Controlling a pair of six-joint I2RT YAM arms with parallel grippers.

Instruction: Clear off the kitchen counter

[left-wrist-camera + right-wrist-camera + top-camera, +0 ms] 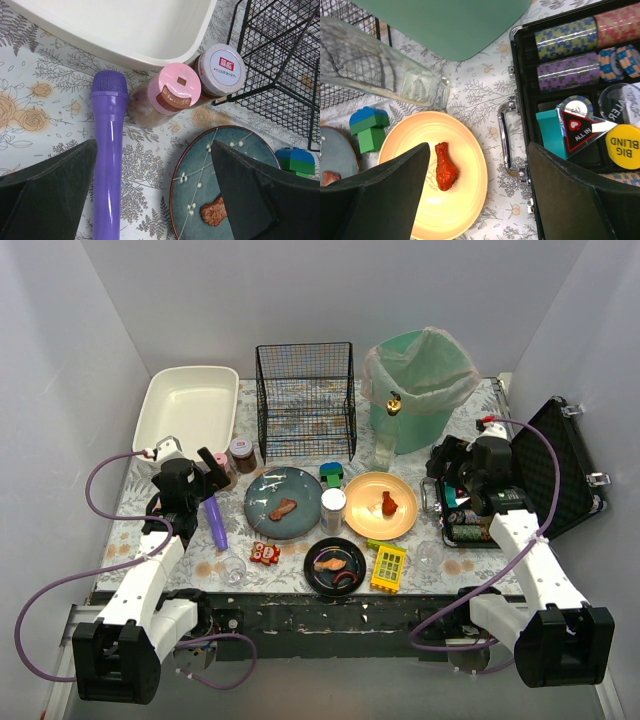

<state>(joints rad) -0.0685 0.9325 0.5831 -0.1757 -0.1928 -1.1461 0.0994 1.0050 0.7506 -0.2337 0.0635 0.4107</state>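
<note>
Two gape empty: left gripper (154, 165), right gripper (478, 165); kitchen counter (195, 558) runs lengthwise left-right.

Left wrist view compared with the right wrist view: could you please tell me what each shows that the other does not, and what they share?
Only the left wrist view: purple microphone, pink-lidded jar, white-lidded jar, white tub.
Only the right wrist view: yellow plate with a red drumstick, open poker chip case, glass bottle standing upright, green bin.
Both: blue plate, green-and-blue block, black wire basket, the floral kitchen counter.
</note>
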